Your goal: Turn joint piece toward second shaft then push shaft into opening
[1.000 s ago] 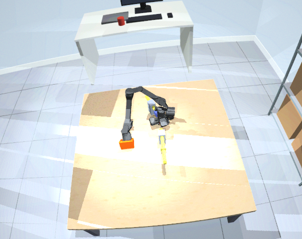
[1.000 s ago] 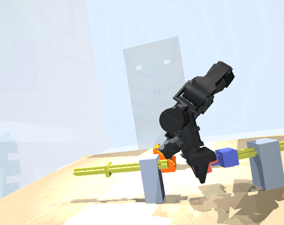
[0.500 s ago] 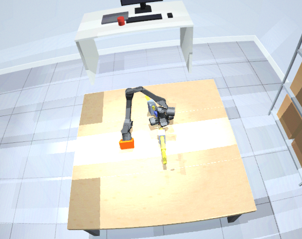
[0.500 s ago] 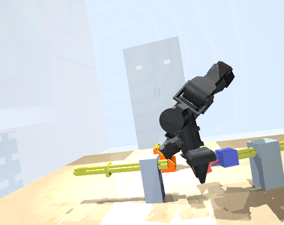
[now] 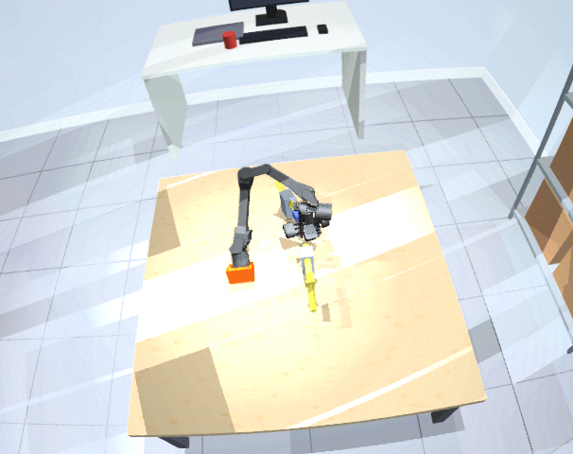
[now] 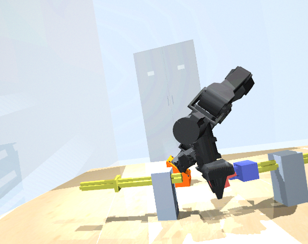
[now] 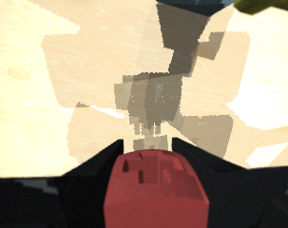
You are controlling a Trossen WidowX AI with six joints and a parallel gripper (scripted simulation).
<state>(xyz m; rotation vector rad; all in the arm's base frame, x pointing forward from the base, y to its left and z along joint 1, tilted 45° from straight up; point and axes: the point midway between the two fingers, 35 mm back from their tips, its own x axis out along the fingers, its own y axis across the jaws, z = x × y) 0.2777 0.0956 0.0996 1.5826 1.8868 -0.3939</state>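
Note:
My gripper [image 6: 219, 192] [image 7: 147, 142] is shut on the red joint piece [image 7: 156, 204] [image 6: 229, 180], which sits between the fingers in the wrist view; most of it is hidden in the exterior view. The blue hinge part [image 6: 246, 171] [image 5: 295, 215] joins it to the first yellow shaft [image 6: 266, 166], fixed in a grey block [image 6: 293, 178] [image 5: 286, 202]. The second yellow shaft [image 6: 134, 180] [image 5: 311, 295] runs through the other grey block [image 6: 164, 196]. Its collar [image 6: 117, 183] stands clear of that block, and its near end is apart from the joint piece. The opening's exact direction cannot be told.
The arm's orange base [image 5: 240, 273] [image 6: 185, 180] stands on the wooden table [image 5: 365, 361], left of the shafts in the top view. The arm bends round behind the fixed block. A white desk [image 5: 203, 61] and a shelf with boxes [image 5: 553, 205] stand off the table.

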